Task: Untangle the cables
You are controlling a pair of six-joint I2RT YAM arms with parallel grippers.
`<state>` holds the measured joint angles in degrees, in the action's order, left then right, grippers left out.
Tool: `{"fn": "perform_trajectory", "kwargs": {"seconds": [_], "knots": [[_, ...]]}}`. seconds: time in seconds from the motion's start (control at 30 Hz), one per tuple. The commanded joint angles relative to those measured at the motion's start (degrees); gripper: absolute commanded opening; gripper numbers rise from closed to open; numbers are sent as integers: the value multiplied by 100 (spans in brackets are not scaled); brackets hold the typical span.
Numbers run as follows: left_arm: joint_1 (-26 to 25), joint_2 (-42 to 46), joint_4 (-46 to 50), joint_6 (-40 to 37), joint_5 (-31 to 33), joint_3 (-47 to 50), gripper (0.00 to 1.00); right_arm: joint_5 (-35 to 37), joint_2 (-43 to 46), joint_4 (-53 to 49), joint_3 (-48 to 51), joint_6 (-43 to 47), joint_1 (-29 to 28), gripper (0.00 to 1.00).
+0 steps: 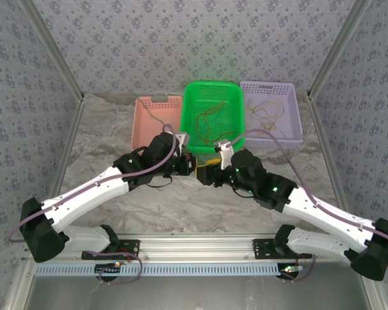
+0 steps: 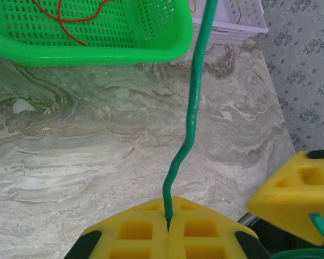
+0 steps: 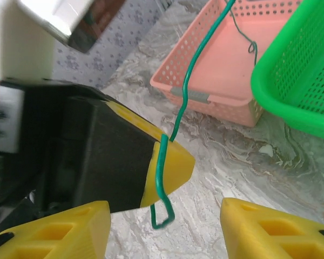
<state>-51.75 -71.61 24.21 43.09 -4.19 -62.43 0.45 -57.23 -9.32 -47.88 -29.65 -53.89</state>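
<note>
The left gripper (image 2: 168, 218) clamped the green cable (image 2: 193, 108), its hooked tail between the parted fingers of the right gripper (image 3: 166, 221); a skewed close could have missed it.

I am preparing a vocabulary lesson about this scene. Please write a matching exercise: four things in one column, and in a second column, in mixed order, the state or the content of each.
Column 1
1. left gripper
2. right gripper
3. green basket
4. purple basket

Column 2
A. holds yellow cables
B. shut on the green cable
C. open, fingers wide apart
D. holds red-orange cables

Right pairs: 1-B, 2-C, 3-D, 4-A.
</note>
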Motion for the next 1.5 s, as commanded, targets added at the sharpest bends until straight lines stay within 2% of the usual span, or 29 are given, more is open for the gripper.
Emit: {"fn": "perform_trajectory", "kwargs": {"seconds": [0.0,0.23,0.4,0.53,0.6,0.8,0.9,1.0,1.1,1.17,1.2,1.3,1.33,1.4,1.47], "knots": [[7,63,-74,57,50,-69,0,280,-163,449,-327,-120,-52,54],[7,143,-57,33,47,-36,0,590,-186,325,-330,-126,-24,33],[27,224,-66,96,175,-25,0,744,-29,353,-107,-321,-40,0],[291,581,-503,499,343,252,0,1259,329,847,580,-986,-259,0],[544,846,-967,828,267,502,0,1592,599,1461,1134,-1460,-432,0],[844,993,-2423,1498,29,835,0,2874,617,3143,2226,-3384,-1134,0],[849,904,-3198,1847,36,1028,0,3604,362,3248,2353,-4771,-1517,0],[845,911,-3827,2065,188,1246,0,4117,147,2678,2238,-6172,-1850,0],[857,997,-3969,2058,300,1287,0,4182,-68,2221,2056,-6994,-2032,0],[933,1048,-3731,2007,243,1201,0,4077,-139,1958,1870,-6930,-2022,0],[985,1074,-3475,1951,197,1117,0,4047,-86,1491,1691,-6849,-2004,4],[1253,1187,-2721,1659,-31,927,0,4405,335,-62,1028,-6065,-1968,48],[1392,1230,-2376,1478,-137,830,0,4584,516,-536,806,-5606,-1957,55],[1759,1264,-1630,1129,-438,617,0,4732,921,-840,517,-4206,-1874,61],[2300,1267,-1017,664,-905,428,0,4543,1237,-1346,114,-3148,-1620,63]]}}
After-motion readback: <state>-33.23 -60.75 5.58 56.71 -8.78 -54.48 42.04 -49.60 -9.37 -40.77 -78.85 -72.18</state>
